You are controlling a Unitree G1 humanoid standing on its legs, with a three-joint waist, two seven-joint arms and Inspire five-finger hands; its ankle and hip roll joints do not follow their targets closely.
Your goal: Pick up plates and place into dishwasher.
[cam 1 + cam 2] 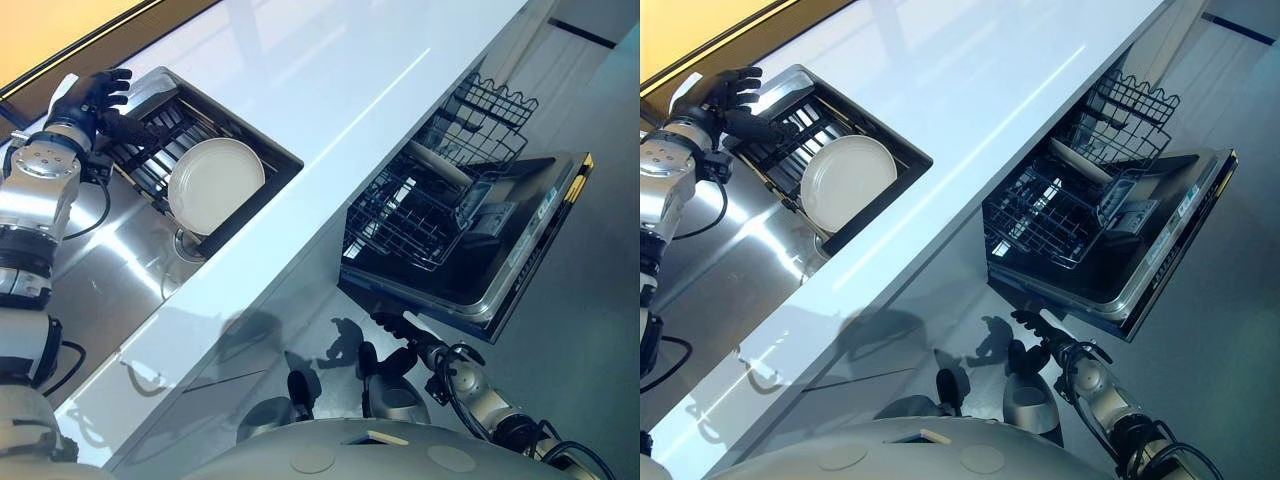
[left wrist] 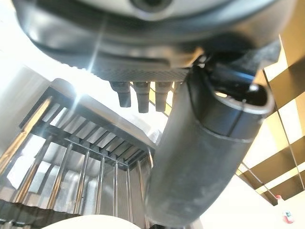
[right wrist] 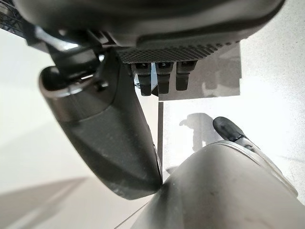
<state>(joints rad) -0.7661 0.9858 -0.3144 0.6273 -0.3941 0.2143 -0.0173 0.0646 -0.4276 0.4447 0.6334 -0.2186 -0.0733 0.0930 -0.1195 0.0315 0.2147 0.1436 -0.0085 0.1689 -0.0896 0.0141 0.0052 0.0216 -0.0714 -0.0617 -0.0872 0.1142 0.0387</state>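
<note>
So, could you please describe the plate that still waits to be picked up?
Start at the long white counter; a dark rack sits in the sink at its left end. The white plate lies there, round and pale among dark slats.

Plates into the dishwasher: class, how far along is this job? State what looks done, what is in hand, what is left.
Done: the dishwasher door is open, its rack pulled out, with one plate seemingly in it already. In hand: nothing yet; the left hand is open over the sink rack, the right hand hangs low. Left: the white plate in the sink rack still needs picking up and loading.
</note>
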